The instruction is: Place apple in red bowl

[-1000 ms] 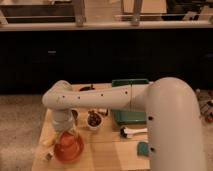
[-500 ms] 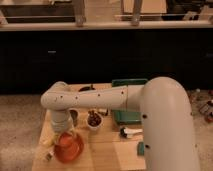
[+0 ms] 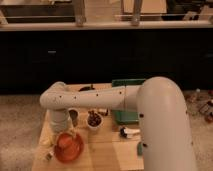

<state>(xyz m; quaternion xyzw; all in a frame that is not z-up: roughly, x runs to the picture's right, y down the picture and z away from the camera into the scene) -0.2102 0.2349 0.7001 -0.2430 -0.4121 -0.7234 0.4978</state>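
My pincer (image 3: 65, 135) hung over the red bowl (image 3: 69, 148) at the surface's (image 3: 107, 150) near-left; an apple (image 3: 64, 142) lay beneath it, grip state I couldn't tell.

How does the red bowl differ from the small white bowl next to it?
The red bowl is wider and shallower than the white bowl. The red bowl sits at the table's front left, directly below the gripper; the white bowl stands behind, to its right, holding dark contents. Both rest upright.
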